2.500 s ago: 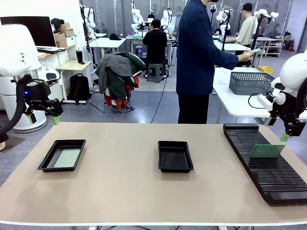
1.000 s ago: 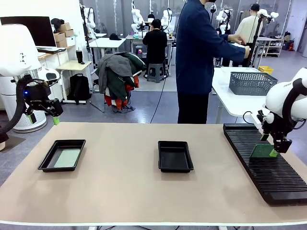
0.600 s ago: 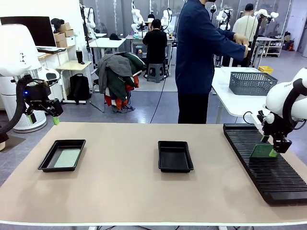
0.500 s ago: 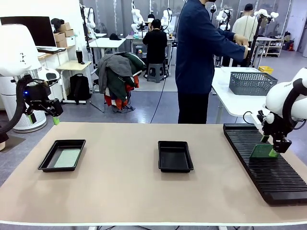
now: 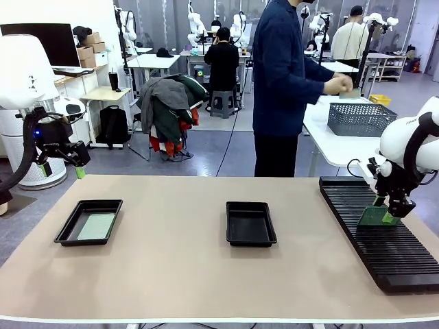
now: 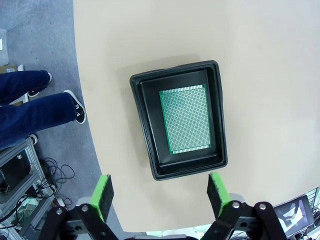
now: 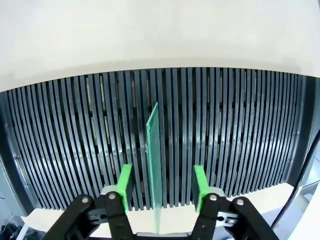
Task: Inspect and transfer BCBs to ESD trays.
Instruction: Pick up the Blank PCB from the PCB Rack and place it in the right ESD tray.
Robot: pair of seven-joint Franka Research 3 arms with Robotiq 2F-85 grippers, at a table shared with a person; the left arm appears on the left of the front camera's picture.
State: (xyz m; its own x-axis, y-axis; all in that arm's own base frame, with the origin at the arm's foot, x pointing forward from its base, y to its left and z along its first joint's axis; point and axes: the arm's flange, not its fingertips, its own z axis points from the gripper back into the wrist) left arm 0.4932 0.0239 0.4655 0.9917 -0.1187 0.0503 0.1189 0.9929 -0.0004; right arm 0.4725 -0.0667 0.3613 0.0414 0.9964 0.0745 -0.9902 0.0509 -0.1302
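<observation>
— Where was the board?

— One board [image 7: 154, 150] stood on edge in a slot of the ribbed rack [image 5: 391, 264], which ran along the right edge of the counter [image 5: 178, 274]. Upright like that, its top edge was free to be pinched from above.

— And the right fingers [image 7: 124, 186]?

— They sat on either side of it, partway open, with a gap on each side, so they held nothing. I judged a grip on it to be the step in hand.

— Any other boards?

— A second board [image 6: 186, 120] lay flat in the tray [image 6: 141, 107] near the left edge, seemingly already delivered. The left fingers [image 6: 104, 192] hung above it, spread wide and empty. An empty tray [image 5: 251, 225] sat mid-counter, probably meant for the standing board.

— And the surface and the room?

— The counter was tan, smooth and otherwise bare. Past its far edge a person [image 5: 281, 75] in dark blue was turned toward a grey basket [image 5: 359, 118] on a white table. Behind that was a busy workshop with more benches.
</observation>
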